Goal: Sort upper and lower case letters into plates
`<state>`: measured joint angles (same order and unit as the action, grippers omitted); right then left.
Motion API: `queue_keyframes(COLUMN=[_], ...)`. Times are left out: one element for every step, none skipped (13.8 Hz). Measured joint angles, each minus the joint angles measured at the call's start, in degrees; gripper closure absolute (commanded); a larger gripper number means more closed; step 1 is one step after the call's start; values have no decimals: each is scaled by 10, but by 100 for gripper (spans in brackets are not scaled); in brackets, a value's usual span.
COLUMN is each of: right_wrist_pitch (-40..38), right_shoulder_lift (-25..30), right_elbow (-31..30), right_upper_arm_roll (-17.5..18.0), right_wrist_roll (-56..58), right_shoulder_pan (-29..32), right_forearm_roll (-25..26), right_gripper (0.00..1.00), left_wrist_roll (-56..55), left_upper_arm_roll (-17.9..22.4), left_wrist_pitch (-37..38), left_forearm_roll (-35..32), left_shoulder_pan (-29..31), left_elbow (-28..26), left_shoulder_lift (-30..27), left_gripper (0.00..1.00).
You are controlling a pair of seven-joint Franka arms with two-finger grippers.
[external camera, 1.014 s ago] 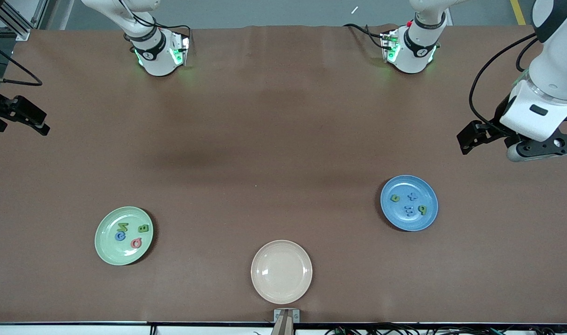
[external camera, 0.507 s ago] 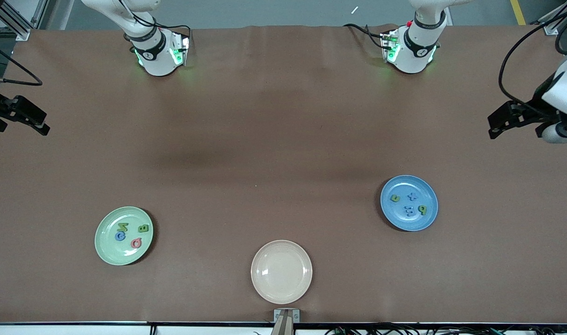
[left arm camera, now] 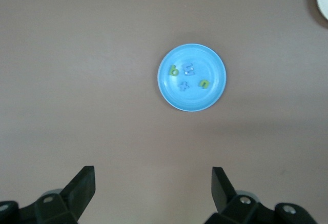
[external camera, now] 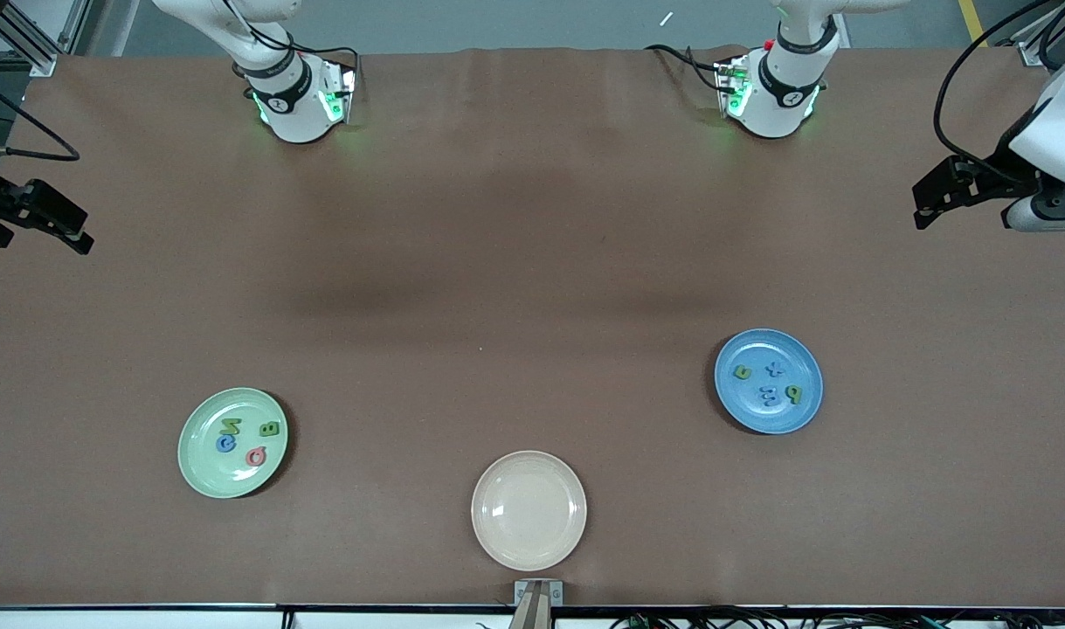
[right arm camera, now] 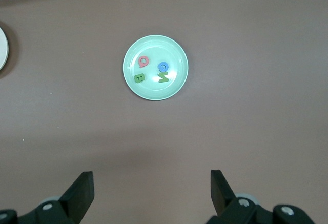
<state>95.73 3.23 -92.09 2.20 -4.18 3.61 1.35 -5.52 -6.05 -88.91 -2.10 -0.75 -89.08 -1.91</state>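
The pale green plate (external camera: 202, 470) lies toward the right arm's end, near the front camera. It holds several letters: a green M (external camera: 229, 426), a green B (external camera: 270, 428), a blue G (external camera: 225, 444) and a red Q (external camera: 255, 456). The blue plate (external camera: 753, 419) lies toward the left arm's end and holds two green letters (external camera: 742, 371) and two blue letters (external camera: 768, 396). My left gripper (external camera: 925, 203) is open and empty, high over the bare table at the left arm's end. My right gripper (external camera: 79, 232) is open and empty over the right arm's end, waiting. The wrist views show each plate: blue (left arm camera: 171, 95), green (right arm camera: 177, 88).
A cream-beige plate (external camera: 529, 510) with nothing on it sits at the table edge nearest the front camera, between the two other plates. It shows at the edge of both wrist views: the left (left arm camera: 323, 1) and the right (right arm camera: 2, 47). A small bracket (external camera: 537, 592) sits at that table edge.
My left gripper has pulled back from near the blue plate toward the left arm's end of the table and toward the bases. The right arm and all letters have not moved.
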Motion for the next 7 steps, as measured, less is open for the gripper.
queue_keyframes(right_wrist_pitch=[0, 0, 0, 0, 0, 0, 0], right_shoulder_lift=[0, 0, 0, 0, 0, 0, 0], right_elbow=[0, 0, 0, 0, 0, 0, 0], right_upper_arm_roll=[0, 0, 0, 0, 0, 0, 0], right_wrist_roll=[0, 0, 0, 0, 0, 0, 0], right_shoulder_pan=[0, 0, 0, 0, 0, 0, 0], right_forearm_roll=[0, 0, 0, 0, 0, 0, 0], right_gripper=[0, 0, 0, 0, 0, 0, 0], left_wrist_roll=[-11, -23, -30, -35, -36, -36, -36], left_upper_arm_roll=[-3, -8, -18, -31, -40, -44, -45], left_wrist_pitch=[0, 0, 0, 0, 0, 0, 0], left_forearm_roll=[8, 12, 12, 12, 12, 12, 12], left_shoulder_pan=[1, 2, 7, 16, 23, 27, 29], left_elbow=[-3, -5, -6, -7, -8, -9, -9], left_shoulder_lift=[-2, -2, -2, -2, -2, -2, -2], left_gripper=[0, 0, 0, 0, 0, 0, 0])
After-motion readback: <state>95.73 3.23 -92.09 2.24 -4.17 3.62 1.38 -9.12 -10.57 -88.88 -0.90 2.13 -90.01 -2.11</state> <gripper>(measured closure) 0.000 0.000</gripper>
